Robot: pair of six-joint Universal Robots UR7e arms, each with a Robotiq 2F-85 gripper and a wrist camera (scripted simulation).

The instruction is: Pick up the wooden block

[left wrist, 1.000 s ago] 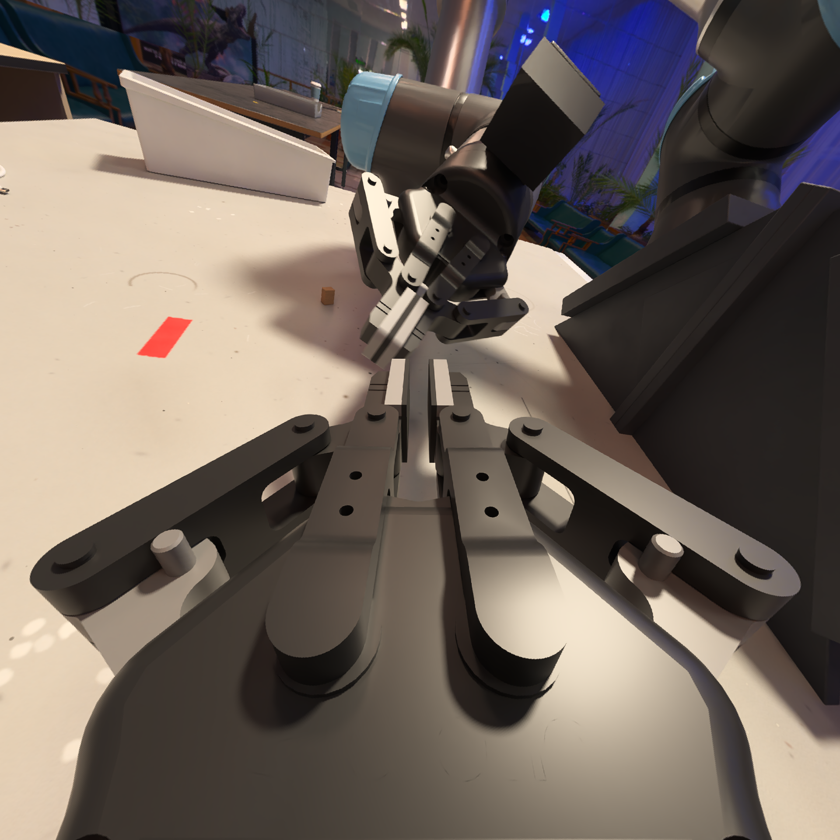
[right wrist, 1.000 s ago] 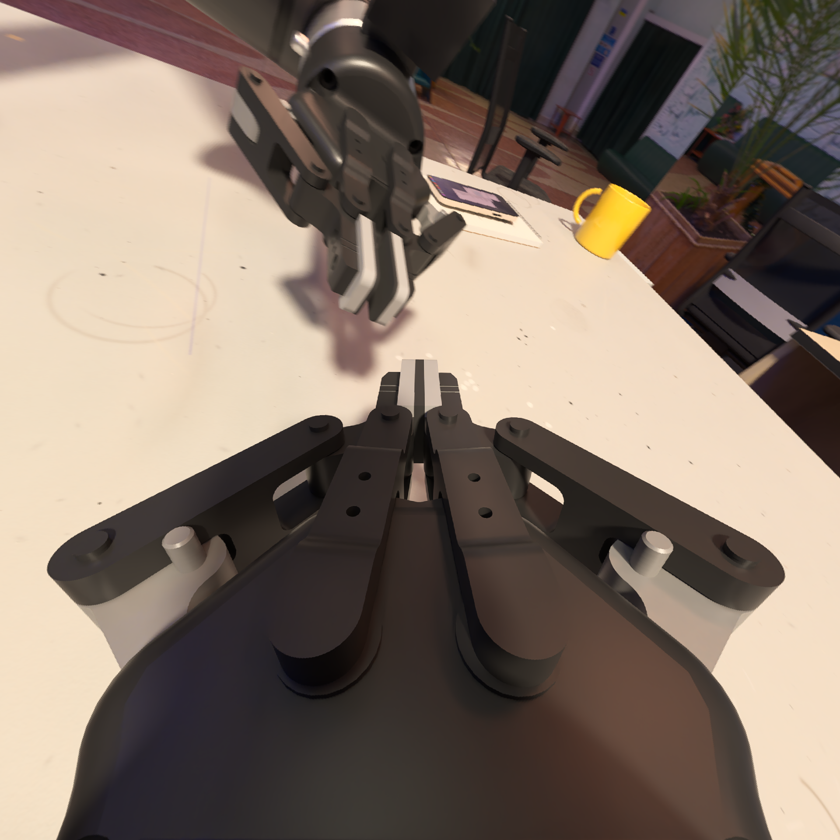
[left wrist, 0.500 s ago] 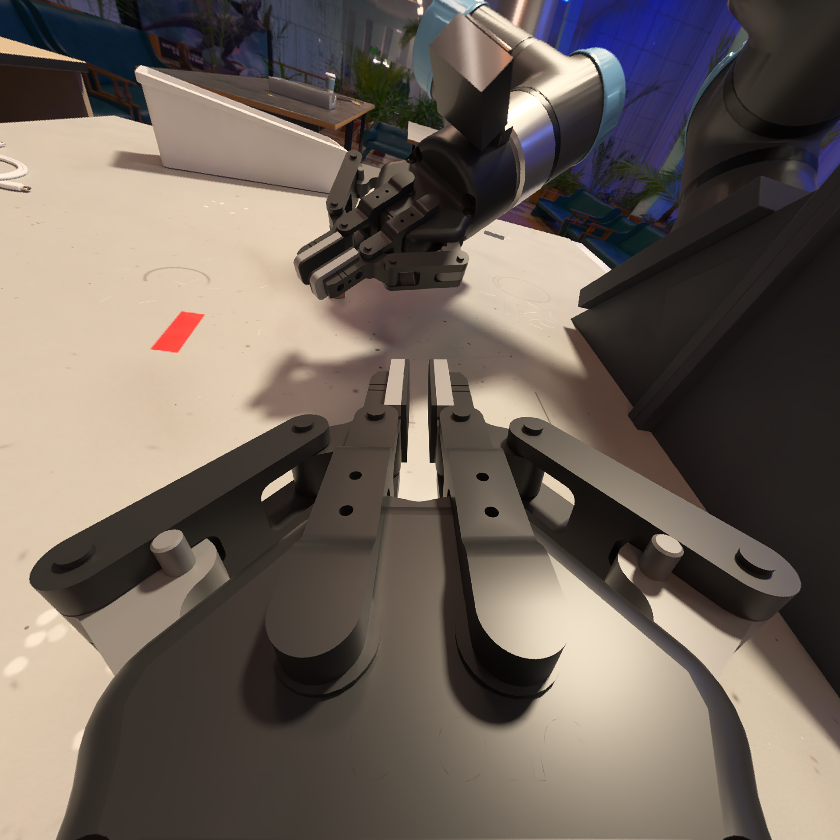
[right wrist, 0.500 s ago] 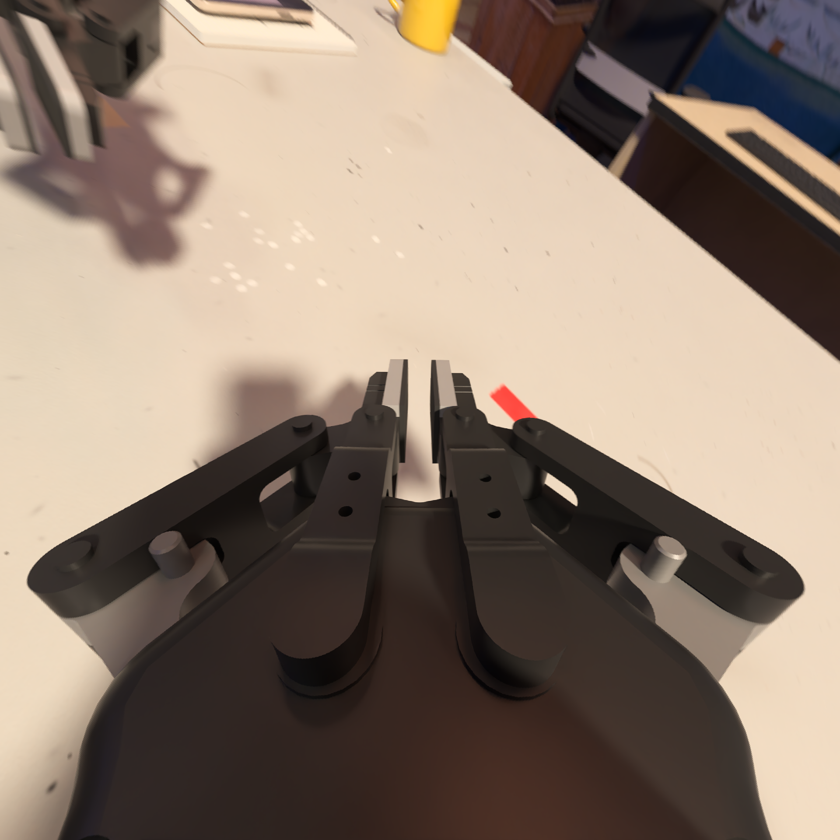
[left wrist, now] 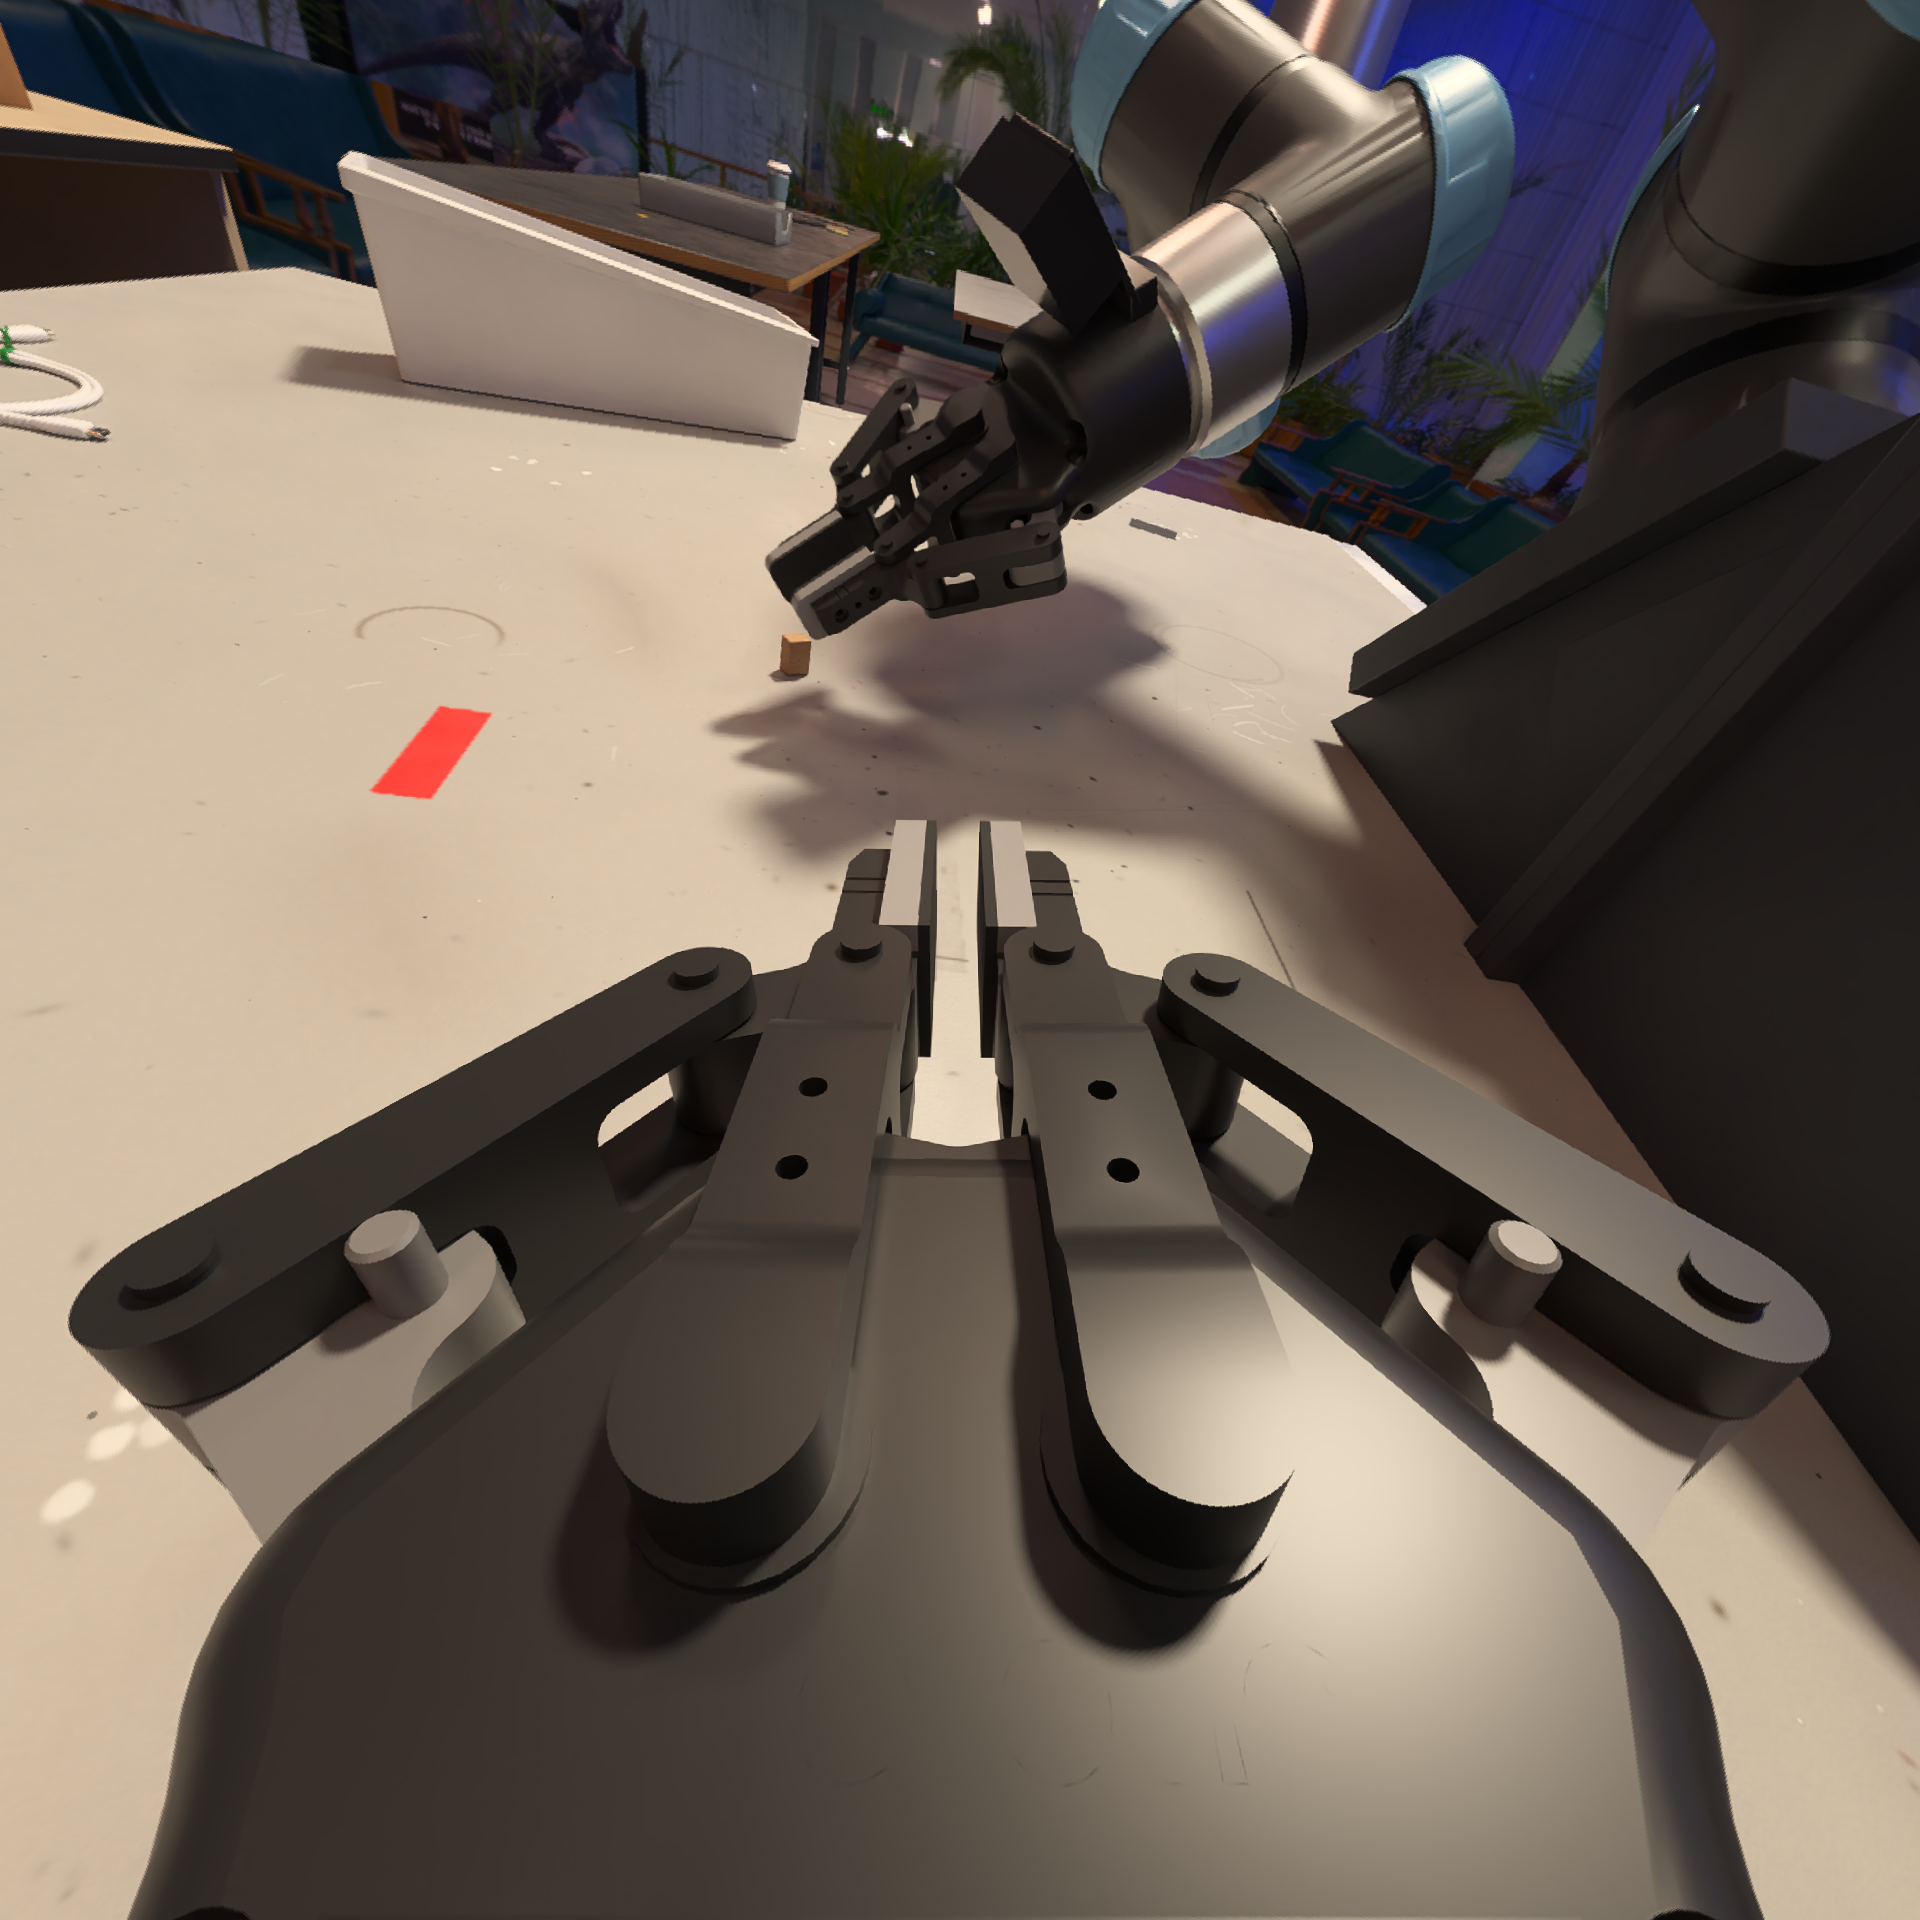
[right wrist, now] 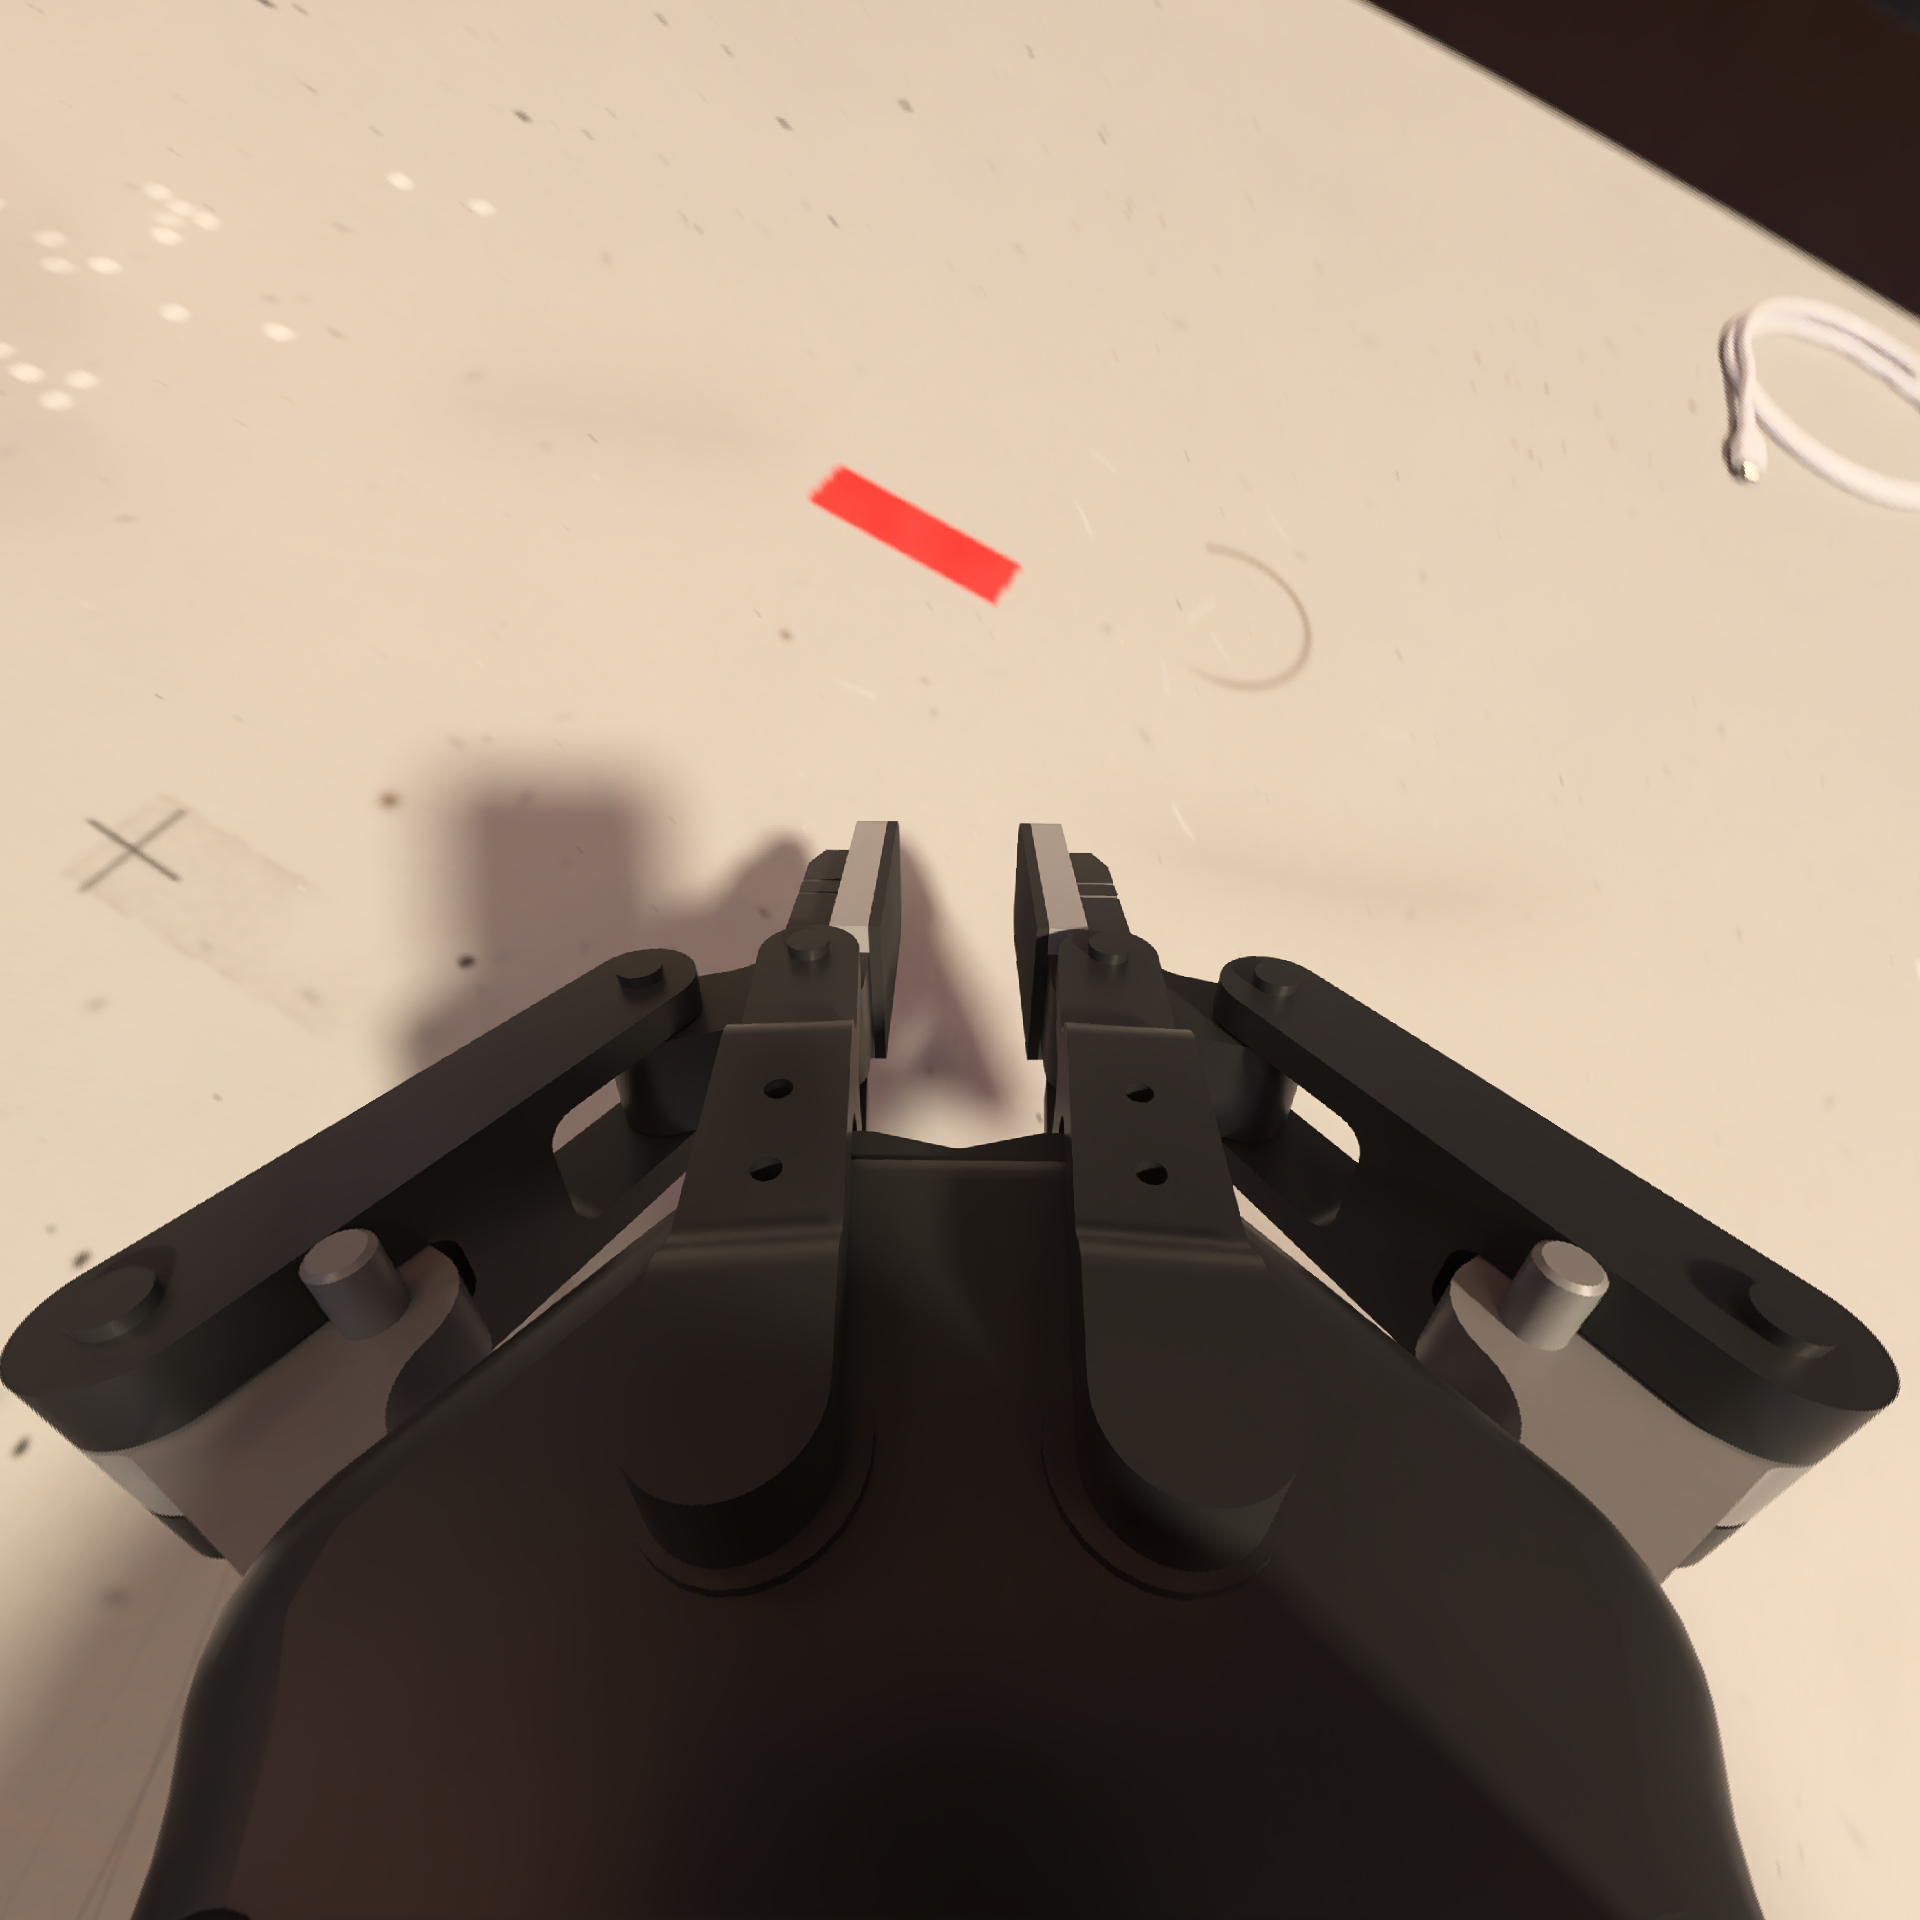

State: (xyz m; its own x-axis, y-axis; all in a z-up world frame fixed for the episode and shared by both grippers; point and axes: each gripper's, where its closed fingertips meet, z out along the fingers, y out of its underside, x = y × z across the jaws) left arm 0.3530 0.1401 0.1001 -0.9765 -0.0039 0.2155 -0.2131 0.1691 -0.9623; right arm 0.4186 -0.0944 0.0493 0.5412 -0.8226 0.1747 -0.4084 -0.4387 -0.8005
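Observation:
The wooden block point(left wrist: 795, 655) is a small tan cube standing on the beige table point(left wrist: 260, 935), seen in the left wrist view beyond my left gripper. My right gripper point(left wrist: 821, 597) hovers just above and to the right of the block, tilted down toward it. In the right wrist view the right gripper point(right wrist: 958, 842) is partly open and empty, and the block is not visible there. My left gripper point(left wrist: 958, 831) is low over the table, well short of the block, its pads nearly together with a narrow gap and nothing between them.
A red tape strip point(left wrist: 431, 751) lies left of the block and also shows in the right wrist view point(right wrist: 914, 533). A white wedge-shaped box point(left wrist: 582, 322) stands at the back. A white cable point(right wrist: 1829, 416) lies far off. A dark stand point(left wrist: 1714, 831) is at the right.
The right arm swung away from in front of the left gripper to above the block, and its jaws went from shut to partly open. The left gripper turned slightly left.

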